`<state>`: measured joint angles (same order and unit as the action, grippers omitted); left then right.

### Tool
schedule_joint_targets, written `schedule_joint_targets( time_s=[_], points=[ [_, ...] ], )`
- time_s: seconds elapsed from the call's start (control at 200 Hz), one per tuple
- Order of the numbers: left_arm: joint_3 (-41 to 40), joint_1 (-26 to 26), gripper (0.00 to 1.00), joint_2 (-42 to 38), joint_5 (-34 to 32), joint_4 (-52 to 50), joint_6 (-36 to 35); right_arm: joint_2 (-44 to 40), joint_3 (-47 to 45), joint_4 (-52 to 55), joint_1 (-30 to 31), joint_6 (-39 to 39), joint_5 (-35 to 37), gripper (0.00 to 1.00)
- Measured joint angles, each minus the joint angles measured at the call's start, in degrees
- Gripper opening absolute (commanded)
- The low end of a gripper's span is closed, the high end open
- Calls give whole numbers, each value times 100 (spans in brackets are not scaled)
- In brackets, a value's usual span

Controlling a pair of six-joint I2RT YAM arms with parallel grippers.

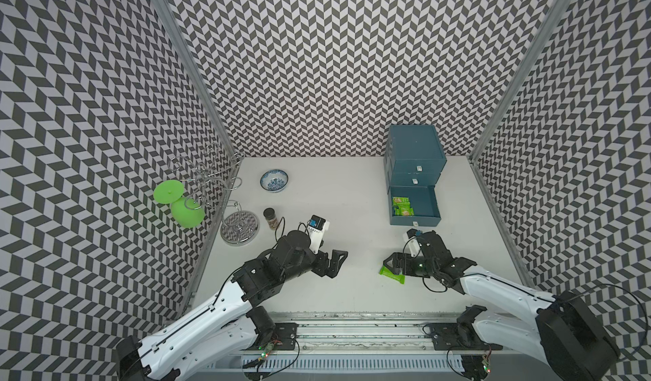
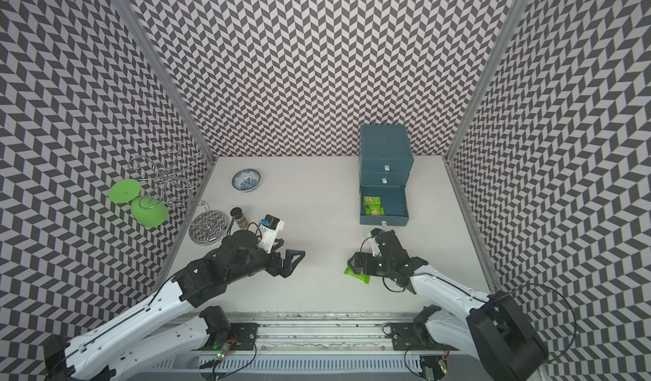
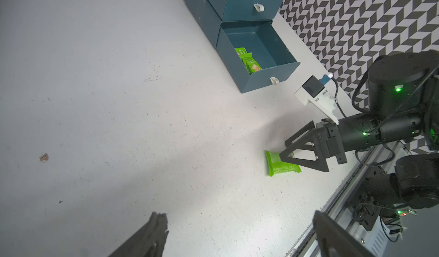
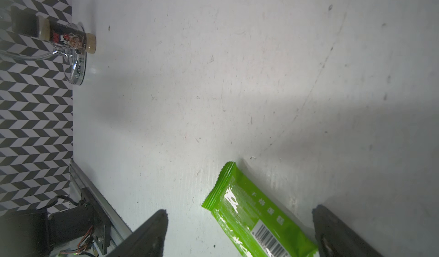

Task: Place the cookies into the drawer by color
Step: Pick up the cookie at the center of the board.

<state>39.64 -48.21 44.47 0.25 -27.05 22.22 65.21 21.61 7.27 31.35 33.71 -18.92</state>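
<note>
- We see one green cookie packet (image 1: 389,275) lying flat on the white table (image 1: 352,203), barcode side up in the right wrist view (image 4: 251,215).
- Its long axis runs roughly across the table. One crimped end points toward the table's middle, and the other end shows in front of the right gripper (image 1: 386,263).
- More green packets (image 1: 401,206) lie in the pulled-out bottom drawer (image 1: 435,203), against its left wall. The two drawers above it are closed.
- The loose packet sits near the table's front edge. Bare table lies between it and the left gripper (image 1: 340,264), and the open drawer is farther back, beyond the right wrist.
- The right arm reaches low toward the middle, fingers spread wide on either side of the packet without pinching it.
- The left arm stretches toward the right one, its fingers fully apart over bare table and holding nothing.
- A spice jar (image 1: 270,217) and a bowl (image 1: 274,180) stand well apart at the left.
</note>
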Motion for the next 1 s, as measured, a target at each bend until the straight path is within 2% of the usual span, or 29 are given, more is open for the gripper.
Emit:
schedule_joint_targets(
  time_s=[0.29,0.541,0.821,1.001],
  points=[
    [-37,2,99,-98,-61,2,-15,4,-2,20,219,22,-85,93],
    [-44,2,99,-98,-61,4,-26,-79,0,188,785,208,192,90],
    [-59,2,99,-142,-85,2,-28,498,535,553,1515,531,1318,87],
    [-59,2,99,-208,-129,2,-28,1025,970,907,1969,793,2232,79]
  ],
)
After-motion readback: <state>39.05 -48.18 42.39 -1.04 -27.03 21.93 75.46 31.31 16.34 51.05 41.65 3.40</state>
